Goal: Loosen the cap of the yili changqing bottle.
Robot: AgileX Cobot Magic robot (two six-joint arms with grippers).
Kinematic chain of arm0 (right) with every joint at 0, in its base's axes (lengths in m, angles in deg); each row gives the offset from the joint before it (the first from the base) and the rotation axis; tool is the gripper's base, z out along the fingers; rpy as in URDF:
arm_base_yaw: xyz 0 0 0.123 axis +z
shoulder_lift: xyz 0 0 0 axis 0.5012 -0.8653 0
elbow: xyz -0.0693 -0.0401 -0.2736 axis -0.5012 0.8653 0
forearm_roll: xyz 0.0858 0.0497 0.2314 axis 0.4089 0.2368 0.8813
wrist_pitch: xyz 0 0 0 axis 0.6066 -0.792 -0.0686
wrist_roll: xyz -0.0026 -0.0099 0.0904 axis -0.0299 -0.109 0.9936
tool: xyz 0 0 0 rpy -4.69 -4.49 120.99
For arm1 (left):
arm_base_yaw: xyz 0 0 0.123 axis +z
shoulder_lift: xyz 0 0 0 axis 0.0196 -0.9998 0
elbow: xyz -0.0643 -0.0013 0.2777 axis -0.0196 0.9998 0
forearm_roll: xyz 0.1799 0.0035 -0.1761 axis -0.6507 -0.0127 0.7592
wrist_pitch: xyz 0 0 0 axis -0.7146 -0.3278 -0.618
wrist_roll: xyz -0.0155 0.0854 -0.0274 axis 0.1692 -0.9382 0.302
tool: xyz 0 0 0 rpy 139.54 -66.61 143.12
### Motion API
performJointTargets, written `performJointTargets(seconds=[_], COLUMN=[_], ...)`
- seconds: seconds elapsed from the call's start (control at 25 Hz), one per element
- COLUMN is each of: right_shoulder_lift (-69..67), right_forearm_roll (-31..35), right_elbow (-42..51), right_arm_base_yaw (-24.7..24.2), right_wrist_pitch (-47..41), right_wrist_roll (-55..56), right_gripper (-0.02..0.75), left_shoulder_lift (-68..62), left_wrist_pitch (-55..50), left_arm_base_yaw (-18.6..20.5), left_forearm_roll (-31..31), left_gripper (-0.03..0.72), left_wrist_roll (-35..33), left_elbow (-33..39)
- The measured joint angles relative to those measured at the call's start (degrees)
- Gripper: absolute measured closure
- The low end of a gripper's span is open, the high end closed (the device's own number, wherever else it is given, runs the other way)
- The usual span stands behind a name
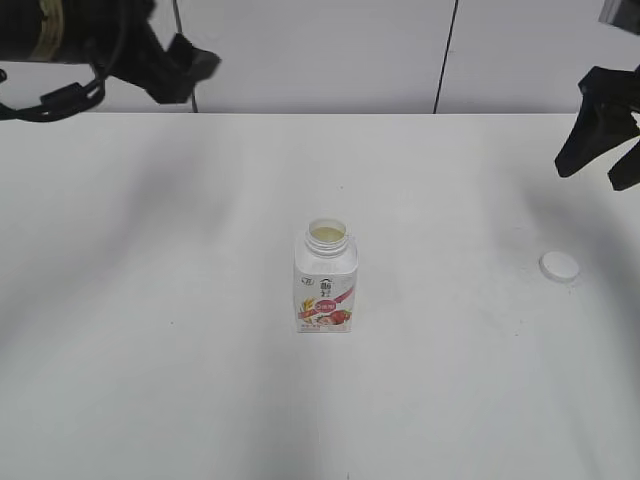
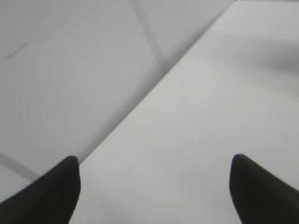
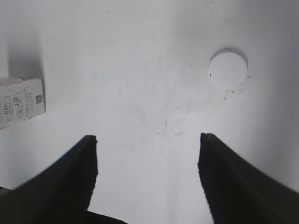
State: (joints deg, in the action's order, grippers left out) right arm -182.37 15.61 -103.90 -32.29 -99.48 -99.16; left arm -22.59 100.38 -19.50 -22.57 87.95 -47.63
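Far left, the left tool (image 1: 185,65) hangs high with its fingers spread and empty, well off from the yili changqing bottle (image 1: 325,280), which stands upright mid-counter (image 1: 150,300), its long axis vertical and its neck already open. Over to the right, the cap (image 1: 559,265) lies flat on the counter, well apart from the bottle. The right tool (image 1: 600,150), fingers also spread and empty, is clearly the nearer arm to that cap, so the loosening looks done.
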Motion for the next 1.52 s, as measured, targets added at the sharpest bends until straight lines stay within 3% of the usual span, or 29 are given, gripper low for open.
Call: performJointTargets(seconds=[0.12, 0.2, 0.52, 0.72, 0.88, 1.0, 1.16, 1.52], right_shoulder_lift=[0.0, 0.0, 0.1, 0.1, 0.1, 0.5, 3.3, 13.1], right_forearm_roll=[0.6, 0.9, 1.1, 1.0, 0.1, -3.5, -8.9, -10.5], right_elbow=[-1.3, -2.1, -5.7, -6.3, -6.3, -6.2, -5.3, 1.3], right_arm_base_yaw=[0.0, 0.0, 0.0, 0.0, 0.0, 0.0, 0.0, 0.0], right_wrist_pitch=[-1.6, -2.5, -3.1, -3.1, -3.1, -3.1, -3.2, -3.3], right_wrist_roll=[0.0, 0.0, 0.0, 0.0, 1.4, 3.7, 6.2, 8.3], right_gripper=[0.205, 0.205, 0.205, 0.205, 0.205, 0.205, 0.205, 0.205], left_shoulder_lift=[0.2, 0.2, 0.2, 0.2, 0.2, 0.2, 0.2, 1.8], left_wrist_pitch=[-19.2, -27.5, -43.5, -61.4, -72.2, -77.2, -81.9, -87.5], left_arm_base_yaw=[0.2, 0.5, 0.6, 1.1, 5.0, 9.1, 13.2, 15.4], left_forearm_roll=[-0.3, 4.8, 52.8, 69.3, 80.9, 85.6, 86.6, 86.7], left_gripper=[0.095, 0.095, 0.095, 0.098, 0.102, 0.102, 0.113, 0.115], left_wrist_roll=[1.3, 0.3, -29.0, -40.1, -49.1, -52.2, -54.3, -54.9], left_elbow=[0.1, 0.2, -1.0, -9.6, -16.2, -17.5, -17.5, -16.8])
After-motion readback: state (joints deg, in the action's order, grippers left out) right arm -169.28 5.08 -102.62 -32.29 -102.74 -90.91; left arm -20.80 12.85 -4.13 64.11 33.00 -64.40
